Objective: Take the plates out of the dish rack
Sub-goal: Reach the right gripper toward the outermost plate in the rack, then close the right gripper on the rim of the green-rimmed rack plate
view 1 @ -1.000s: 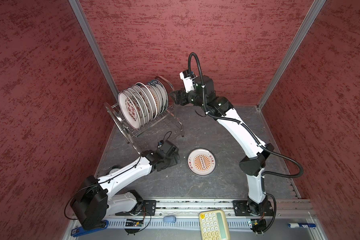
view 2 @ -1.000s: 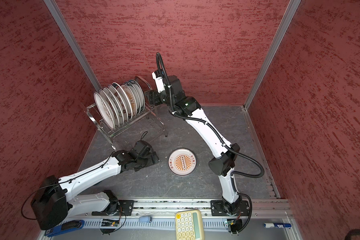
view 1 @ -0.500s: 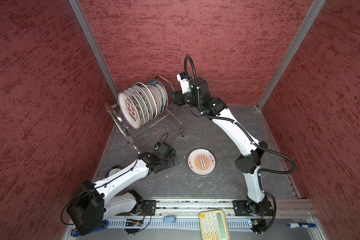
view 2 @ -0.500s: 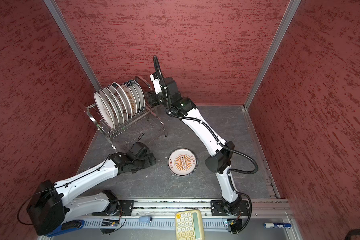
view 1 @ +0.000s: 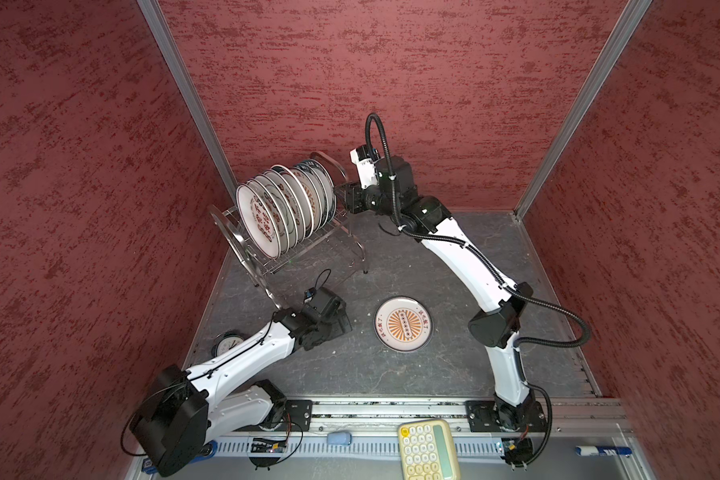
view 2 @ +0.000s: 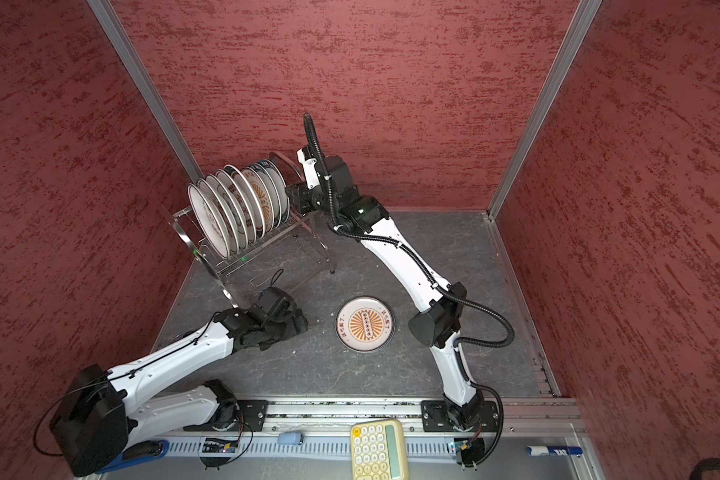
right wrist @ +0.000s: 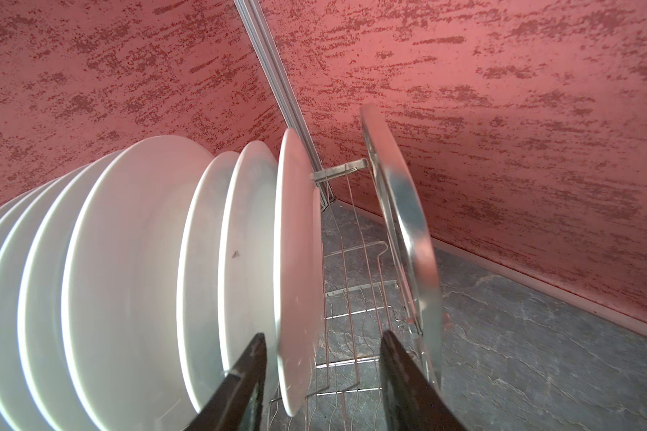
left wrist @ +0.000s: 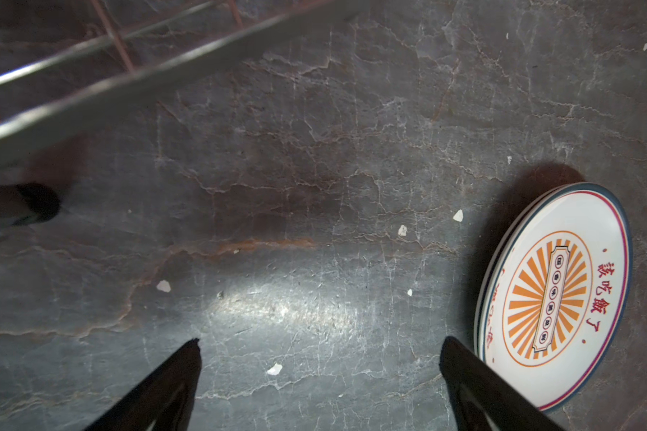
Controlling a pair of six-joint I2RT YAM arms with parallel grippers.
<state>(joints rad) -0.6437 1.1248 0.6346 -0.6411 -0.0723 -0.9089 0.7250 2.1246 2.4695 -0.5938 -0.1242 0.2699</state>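
Right hand: jaws are seen part-way apart, with nothing clamped; the rim of the end plate is straddled by the two fingers.
End plate: stands on edge in the last occupied slot, directly ahead of the hand and edge-on to it; daylight shows between it and the outer finger.
Axis: the plate's face lies along the fingers and across the row, so an upward pull in its own plane is judged necessary.
Clearance: the arched handle of the dish rack is noted just beside the outer finger; a knock there is the likely fault.
Row: the remaining plates are ranked upright beyond the end plate, running away from the hand.
Left hand: held wide open and empty, low over bare counter near the rack's legs.
Nearer arm: the right.
Unloaded: a sunburst plate lies flat on the counter, well apart from the rack.
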